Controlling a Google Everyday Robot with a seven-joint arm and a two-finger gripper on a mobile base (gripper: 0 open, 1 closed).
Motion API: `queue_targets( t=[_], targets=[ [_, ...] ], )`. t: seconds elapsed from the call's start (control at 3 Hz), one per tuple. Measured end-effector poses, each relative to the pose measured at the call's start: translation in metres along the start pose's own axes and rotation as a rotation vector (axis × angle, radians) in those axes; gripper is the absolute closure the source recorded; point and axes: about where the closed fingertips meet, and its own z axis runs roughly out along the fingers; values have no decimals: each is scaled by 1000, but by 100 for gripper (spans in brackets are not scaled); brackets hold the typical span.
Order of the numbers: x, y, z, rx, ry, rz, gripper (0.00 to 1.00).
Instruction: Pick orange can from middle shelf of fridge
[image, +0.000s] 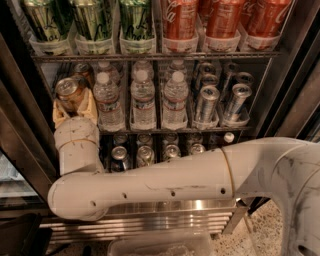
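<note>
The orange can (70, 92) is held up off the front left of the middle shelf (150, 131) of the fridge (20, 125). My gripper (75, 103) reaches up from the white wrist below. Its tan fingers (92, 105) sit on either side of the can's lower half, closed on it. The can's silver top and pull tab show above the fingers. Another orange can (83, 70) stands behind it in the same lane.
Water bottles (143, 97) fill the lanes right of the can, then slim silver cans (206, 102). Green cans (92, 20) and red cola cans (180, 20) stand on the rack above. Small cans (145, 155) sit below. My arm (165, 182) crosses the steel base (165, 217).
</note>
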Motion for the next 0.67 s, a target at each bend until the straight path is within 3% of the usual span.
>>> queue_targets(
  t=[0.33,0.67],
  targets=[
    [0,-8,-19,-4,34,12,100],
    [13,-12,-44,-50,122,15,100]
  ],
)
